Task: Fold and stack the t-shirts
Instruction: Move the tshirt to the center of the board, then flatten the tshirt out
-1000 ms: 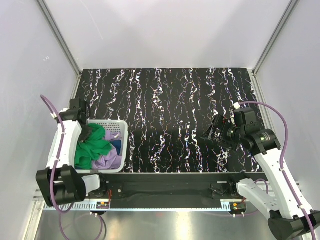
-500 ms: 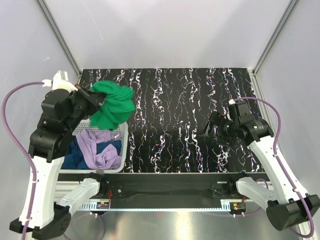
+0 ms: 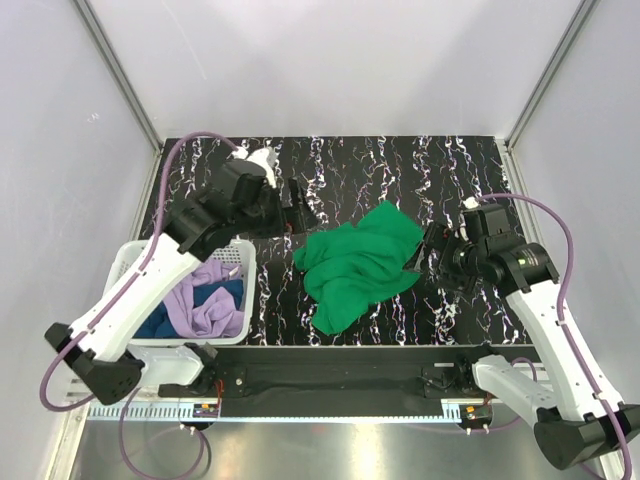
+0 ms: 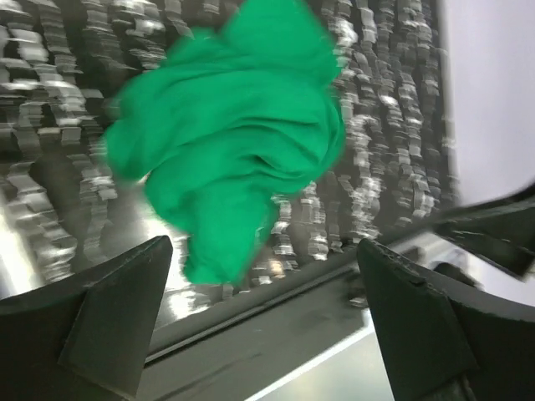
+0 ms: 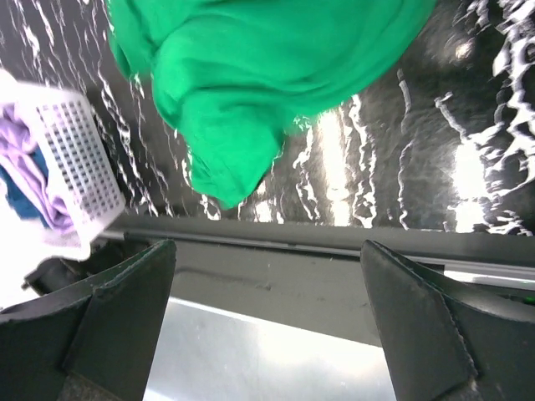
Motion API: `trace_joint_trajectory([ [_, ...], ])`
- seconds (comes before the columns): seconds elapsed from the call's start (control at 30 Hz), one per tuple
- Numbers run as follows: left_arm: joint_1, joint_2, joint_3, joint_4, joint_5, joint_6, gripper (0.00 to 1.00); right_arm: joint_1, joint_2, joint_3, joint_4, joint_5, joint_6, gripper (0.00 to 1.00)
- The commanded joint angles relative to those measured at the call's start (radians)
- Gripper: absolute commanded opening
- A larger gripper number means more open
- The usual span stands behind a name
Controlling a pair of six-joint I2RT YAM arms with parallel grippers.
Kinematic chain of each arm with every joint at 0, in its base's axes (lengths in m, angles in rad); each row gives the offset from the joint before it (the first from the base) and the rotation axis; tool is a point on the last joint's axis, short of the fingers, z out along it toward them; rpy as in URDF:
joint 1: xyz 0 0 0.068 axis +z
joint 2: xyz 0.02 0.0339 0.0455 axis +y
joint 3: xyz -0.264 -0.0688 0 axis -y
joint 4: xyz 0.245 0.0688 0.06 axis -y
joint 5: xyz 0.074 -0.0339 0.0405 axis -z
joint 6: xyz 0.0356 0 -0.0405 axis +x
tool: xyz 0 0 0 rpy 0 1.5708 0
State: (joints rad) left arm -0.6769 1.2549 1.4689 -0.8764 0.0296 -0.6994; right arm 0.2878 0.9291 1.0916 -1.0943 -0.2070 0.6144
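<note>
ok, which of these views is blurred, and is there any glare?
Left wrist: heavily smeared, the green t-shirt has soft edges and the table pattern runs into streaks. Right wrist: sharp, but with bright glare patches on the glossy table. Top external: sharp and evenly lit, with a bright reflection on the metal strip at the near edge.

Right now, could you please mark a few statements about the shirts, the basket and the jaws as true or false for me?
1. The green t-shirt is outside the basket, crumpled. True.
2. The lilac t-shirt is folded beside the basket. False: it is bunched inside the basket.
3. The left jaws are shut on the green t-shirt. False: they stand open, holding nothing.
4. The dark blue t-shirt is in the basket. True.
5. The right jaws stand open. True.
</note>
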Motion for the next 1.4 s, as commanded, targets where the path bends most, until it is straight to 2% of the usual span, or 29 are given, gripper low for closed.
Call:
trace_joint_trajectory([
  [0.0, 0.0, -0.173, 0.084, -0.05, -0.172, 0.095, 0.99, -0.001, 0.033, -0.053, 0.054, -0.147, -0.034, 1.0],
  [0.13, 0.0, -0.25, -0.053, -0.013, -0.126, 0.095, 0.9, 0.017, 0.12, -0.062, 0.148, -0.235, -0.028, 1.0],
  [0.23, 0.0, -0.246, -0.179, 0.04, 0.041, 0.092, 0.79, 0.059, 0.242, -0.05, 0.209, -0.25, -0.033, 0.98],
  [0.27, 0.0, -0.249, -0.241, 0.051, 0.068, 0.065, 0.69, 0.074, 0.284, -0.041, 0.23, -0.243, -0.035, 0.91],
  [0.37, -0.001, -0.278, -0.335, 0.122, 0.138, 0.035, 0.63, 0.143, 0.463, 0.042, 0.264, -0.158, -0.042, 0.78],
  [0.47, -0.001, -0.263, -0.369, 0.149, 0.145, 0.057, 0.65, 0.18, 0.647, 0.186, 0.261, -0.158, -0.067, 0.77],
  [0.5, -0.001, -0.243, -0.386, 0.158, 0.136, 0.066, 0.7, 0.179, 0.707, 0.264, 0.237, -0.1, -0.071, 0.77],
  [0.6, -0.001, -0.086, -0.36, 0.229, 0.127, 0.127, 0.77, 0.18, 0.731, 0.315, 0.175, 0.018, -0.065, 0.8],
  [0.7, -0.001, 0.113, -0.271, 0.275, 0.089, 0.181, 0.8, 0.156, 0.693, 0.229, 0.151, 0.104, -0.039, 0.87],
  [0.77, 0.0, 0.208, -0.214, 0.277, 0.058, 0.214, 0.8, 0.087, 0.665, 0.13, 0.168, 0.074, -0.03, 0.88],
  [0.87, 0.028, 0.348, -0.137, 0.286, 0.097, 0.218, 0.8, 0.025, 0.596, 0.035, 0.218, 0.034, -0.027, 0.88],
  [0.93, 0.06, 0.42, -0.116, 0.322, 0.131, 0.209, 0.81, 0.024, 0.576, 0.021, 0.228, 0.043, -0.03, 0.88],
  [1.03, 0.106, 0.535, -0.065, 0.286, 0.174, 0.192, 0.84, 0.008, 0.606, 0.013, 0.238, 0.055, -0.024, 0.88],
  [1.1, 0.12, 0.578, -0.032, 0.287, 0.194, 0.189, 0.91, -0.027, 0.645, -0.009, 0.263, 0.025, -0.015, 0.88],
  [1.17, 0.135, 0.629, -0.006, 0.304, 0.233, 0.19, 0.93, -0.048, 0.675, -0.013, 0.286, -0.011, -0.015, 0.88],
  [1.23, 0.14, 0.684, 0.025, 0.31, 0.279, 0.193, 0.93, -0.062, 0.721, -0.003, 0.287, -0.003, -0.025, 0.87],
  [1.37, 0.146, 0.751, 0.082, 0.321, 0.337, 0.207, 0.87, -0.09, 0.77, 0.034, 0.287, 0.033, -0.056, 0.84],
])
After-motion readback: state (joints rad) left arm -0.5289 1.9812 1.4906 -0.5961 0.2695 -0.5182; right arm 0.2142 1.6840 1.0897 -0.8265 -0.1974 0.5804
